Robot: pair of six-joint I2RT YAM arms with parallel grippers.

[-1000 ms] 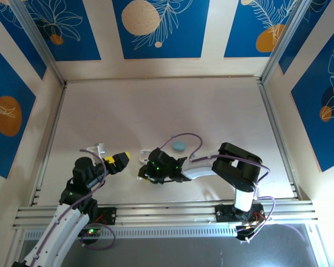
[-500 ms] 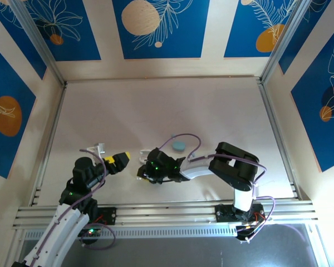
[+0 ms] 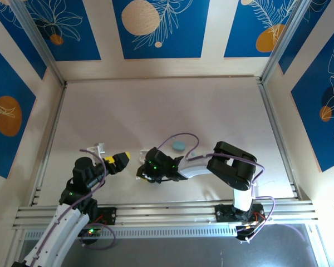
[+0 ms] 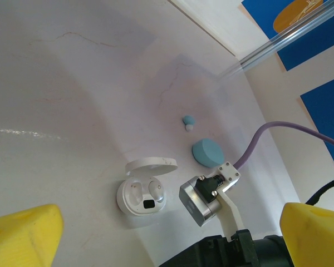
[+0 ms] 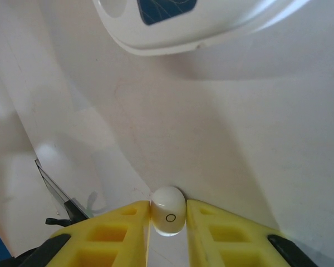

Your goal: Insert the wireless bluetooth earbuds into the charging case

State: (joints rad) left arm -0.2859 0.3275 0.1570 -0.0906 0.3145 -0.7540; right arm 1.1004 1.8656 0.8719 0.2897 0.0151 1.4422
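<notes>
Right now your right gripper (image 5: 168, 208) is pinched shut on a white earbud (image 5: 168, 218), and the open white case (image 5: 211, 25) lies just beside its fingertips, a little left of the table's middle, while your left gripper (image 3: 118, 160) stands wide open and empty nearby.

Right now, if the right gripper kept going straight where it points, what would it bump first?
Probably the table top. In the right wrist view the white charging case sits off to the side of the right gripper, which pinches a white earbud. Bare table lies between; depth is unclear.
</notes>
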